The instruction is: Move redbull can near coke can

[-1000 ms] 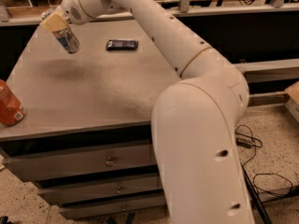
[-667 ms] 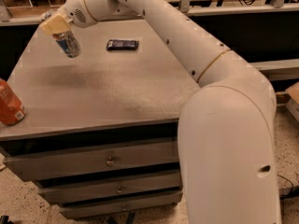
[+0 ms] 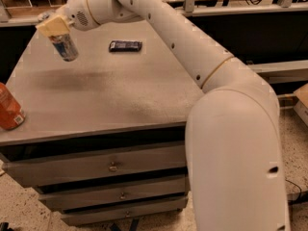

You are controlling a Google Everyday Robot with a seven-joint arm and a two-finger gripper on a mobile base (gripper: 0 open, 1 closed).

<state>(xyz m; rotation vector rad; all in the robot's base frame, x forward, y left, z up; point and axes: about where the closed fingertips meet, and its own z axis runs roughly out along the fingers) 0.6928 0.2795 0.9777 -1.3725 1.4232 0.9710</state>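
Observation:
The redbull can (image 3: pixel 65 47), slim and silver-blue, hangs tilted in the air above the far left part of the grey table (image 3: pixel 110 90). My gripper (image 3: pixel 54 26) is shut on its top end and holds it clear of the tabletop. The coke can (image 3: pixel 8 107), orange-red with a white patch near its base, stands upright at the table's left front edge, partly cut off by the frame. The two cans are well apart.
A dark flat packet (image 3: pixel 125 45) lies on the far middle of the table. My white arm (image 3: pixel 231 129) reaches across the right side. Drawers (image 3: pixel 113 166) run below the table front. Shelving stands behind.
The gripper with the redbull can has moved a little forward and left, towards the coke can. The arm's elbow has swung further right and nearer the camera.

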